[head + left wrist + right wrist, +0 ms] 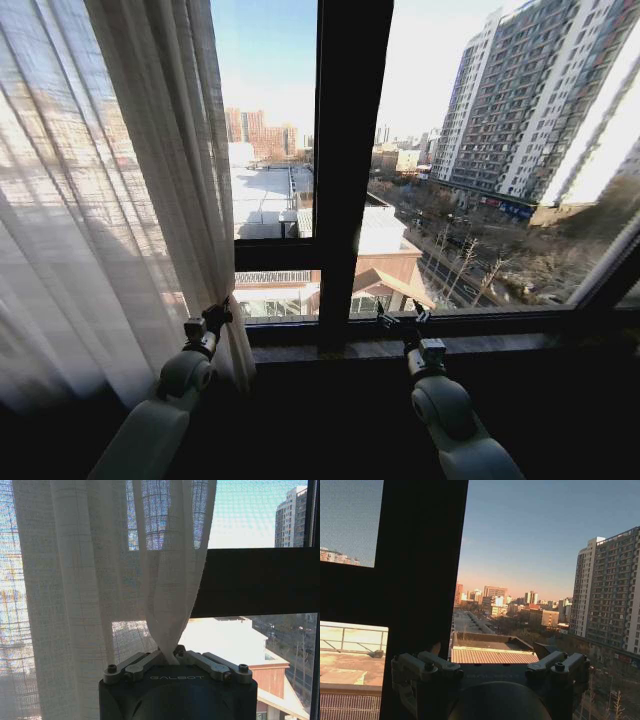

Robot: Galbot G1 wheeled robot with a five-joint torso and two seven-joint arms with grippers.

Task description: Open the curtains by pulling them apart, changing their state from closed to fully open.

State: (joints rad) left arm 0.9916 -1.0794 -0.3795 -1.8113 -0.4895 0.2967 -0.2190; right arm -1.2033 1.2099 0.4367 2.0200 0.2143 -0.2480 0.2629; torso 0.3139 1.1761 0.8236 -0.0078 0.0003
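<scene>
One panel of sheer cream pleated curtains (110, 190) hangs before us on our left side, gathered so its inner edge falls just left of the dark vertical window frame bar (350, 150). We see bare glass from there across to the right, with tall apartment buildings (530, 100) outside. Our left hand (217, 317) sits low at that inner edge, near the stone window sill (330, 350), and in the left wrist view it is closed on a pinched fold of the curtains (170, 605), the fabric drawn into a narrow point between the fingers (145, 661). Our right hand (402, 320) hovers just above the sill right of the frame bar, fingers spread apart and holding nothing (490, 667).
</scene>
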